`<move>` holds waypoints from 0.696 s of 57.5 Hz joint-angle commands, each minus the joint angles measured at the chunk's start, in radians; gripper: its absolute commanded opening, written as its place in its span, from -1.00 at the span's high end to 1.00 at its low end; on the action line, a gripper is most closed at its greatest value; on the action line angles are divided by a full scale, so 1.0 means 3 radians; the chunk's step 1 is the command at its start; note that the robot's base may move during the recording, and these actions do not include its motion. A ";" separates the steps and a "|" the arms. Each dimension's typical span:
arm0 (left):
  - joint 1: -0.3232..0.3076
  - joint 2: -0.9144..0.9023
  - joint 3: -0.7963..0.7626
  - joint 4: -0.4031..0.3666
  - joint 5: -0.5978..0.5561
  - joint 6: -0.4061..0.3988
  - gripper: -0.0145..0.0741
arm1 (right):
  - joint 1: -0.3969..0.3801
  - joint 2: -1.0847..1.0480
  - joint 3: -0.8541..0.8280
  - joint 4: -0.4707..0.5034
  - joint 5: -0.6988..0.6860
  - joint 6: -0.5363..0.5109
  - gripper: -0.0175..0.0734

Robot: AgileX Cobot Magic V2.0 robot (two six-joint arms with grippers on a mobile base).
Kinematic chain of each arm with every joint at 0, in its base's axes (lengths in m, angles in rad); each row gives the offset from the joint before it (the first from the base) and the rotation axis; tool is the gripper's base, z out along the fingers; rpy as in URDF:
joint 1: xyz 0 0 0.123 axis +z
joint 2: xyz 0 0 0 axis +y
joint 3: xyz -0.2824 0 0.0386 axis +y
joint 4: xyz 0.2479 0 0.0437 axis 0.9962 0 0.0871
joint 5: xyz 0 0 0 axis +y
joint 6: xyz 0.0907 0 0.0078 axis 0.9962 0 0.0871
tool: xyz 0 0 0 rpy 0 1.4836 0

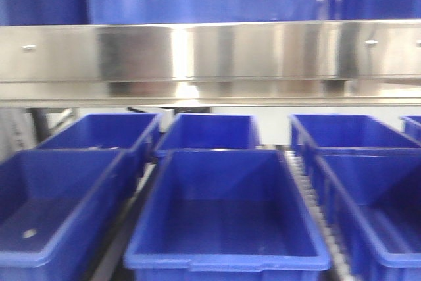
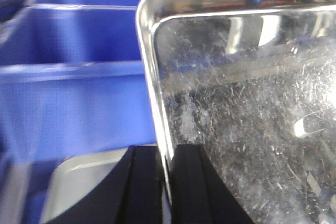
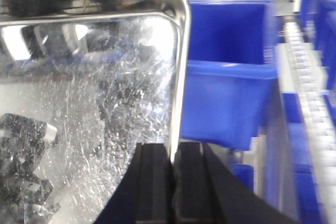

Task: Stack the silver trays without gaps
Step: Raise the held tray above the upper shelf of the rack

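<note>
Silver tray (image 2: 247, 129) up close, mirror floor covered in fine scratches, and it's held from both sides. The left pincer (image 2: 165, 156) comes in low and level, its black fingers closed tight on the tray's left rim just short of the rounded far corner. On the other side, the right pincer (image 3: 172, 153) mirrors it, pinching the right rim from below the frame. The tray sits among blue bins (image 2: 79, 93), with more bins and a roller track (image 3: 310, 93) to its right. Out front, the steel shelf band (image 1: 210, 54) spans above two rows of bins.
</note>
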 commanded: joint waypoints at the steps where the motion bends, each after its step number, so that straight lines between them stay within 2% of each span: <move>1: -0.0016 -0.0030 -0.0022 -0.0021 -0.0194 0.0014 0.65 | 0.0024 -0.0036 -0.0037 0.0014 -0.0183 -0.0038 0.79; 40: -0.0016 -0.0030 -0.0022 -0.0021 -0.0194 0.0014 0.65 | 0.0024 -0.0036 -0.0037 0.0014 -0.0183 -0.0038 0.79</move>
